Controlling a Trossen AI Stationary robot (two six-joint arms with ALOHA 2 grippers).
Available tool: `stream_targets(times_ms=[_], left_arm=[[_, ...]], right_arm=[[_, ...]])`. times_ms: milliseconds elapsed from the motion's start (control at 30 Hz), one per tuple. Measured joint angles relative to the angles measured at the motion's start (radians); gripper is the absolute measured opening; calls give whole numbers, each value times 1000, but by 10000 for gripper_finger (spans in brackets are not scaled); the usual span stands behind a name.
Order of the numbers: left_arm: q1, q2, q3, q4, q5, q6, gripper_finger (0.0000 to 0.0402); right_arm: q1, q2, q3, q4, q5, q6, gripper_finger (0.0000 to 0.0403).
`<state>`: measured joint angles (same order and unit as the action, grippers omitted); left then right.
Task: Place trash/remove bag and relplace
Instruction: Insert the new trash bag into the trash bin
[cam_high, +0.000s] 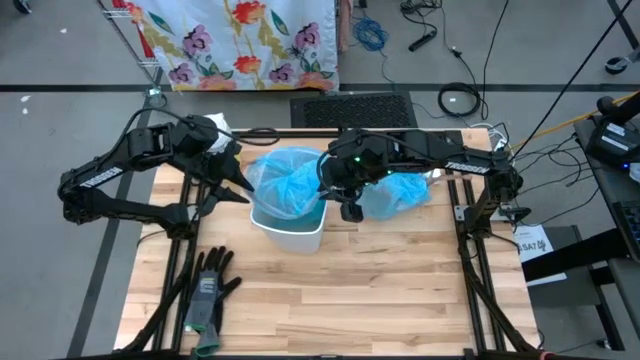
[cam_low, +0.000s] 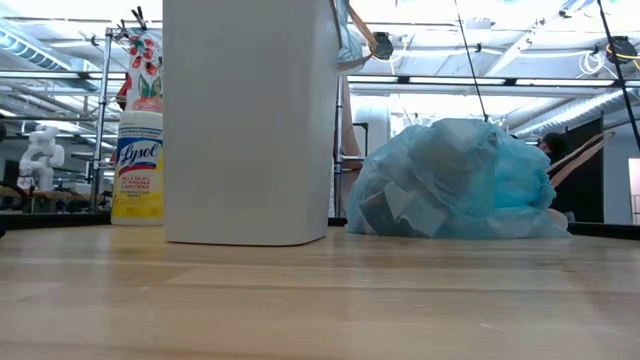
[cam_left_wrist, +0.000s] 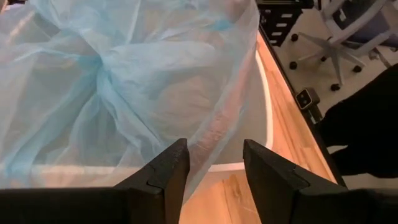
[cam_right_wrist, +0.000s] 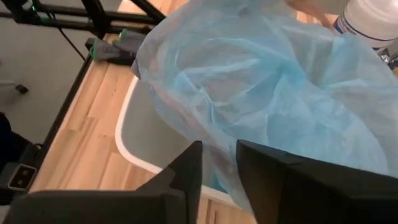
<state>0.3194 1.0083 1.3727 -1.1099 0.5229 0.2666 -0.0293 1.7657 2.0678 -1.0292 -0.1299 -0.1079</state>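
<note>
Both arms meet over the white bin (cam_high: 290, 232), which stands near the middle of the table (cam_high: 400, 300), and the whole move turns on how the fresh blue liner (cam_high: 288, 180) lies against its rim. Taking the bin as the clock's centre in the high view, the left gripper (cam_high: 232, 182) sits at about nine o'clock and the right gripper (cam_high: 345, 190) at about three, so they flank the bin across its width, each just beside the rim. Neither is clearly nearer.

In the left wrist view the left gripper (cam_left_wrist: 214, 163) has its fingers standing apart, with a fold of the liner hanging in the gap and over the rim. I judge that it is loosely around the film, not pinching it tight. In the right wrist view the right gripper (cam_right_wrist: 219, 163) shows a narrower gap with blue film bunched in front of it. Whether it truly grips the film I cannot tell.

The liner is thin, pale blue, translucent and puffed up above the bin's mouth, not yet drawn down over the edge all the way round. The rim shows bare on both sides.

The full trash bag (cam_high: 400, 192), crumpled blue with pale scraps showing through, lies on the table at about three o'clock of the bin, just beyond the right gripper. A pair of gloves (cam_high: 208, 290) lies at about seven o'clock, well apart.
</note>
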Motion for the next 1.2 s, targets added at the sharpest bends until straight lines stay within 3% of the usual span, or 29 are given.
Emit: stream_targets(times_ms=[200,333,667,867,1200], left_arm=[[-41,0,0,0,-3,-28,73],[-72,0,0,0,-3,-77,10],[-170,0,0,1,-21,-241,2],[-253,0,0,1,-91,-337,1],[-427,12,0,3,-246,-543,1]], right_arm=[[19,-4,0,-2,0,17,10],[26,-4,0,-7,-1,41,9],[83,-5,0,6,4,135,1],[152,-4,0,9,8,226,0],[243,61,0,1,128,298,0]])
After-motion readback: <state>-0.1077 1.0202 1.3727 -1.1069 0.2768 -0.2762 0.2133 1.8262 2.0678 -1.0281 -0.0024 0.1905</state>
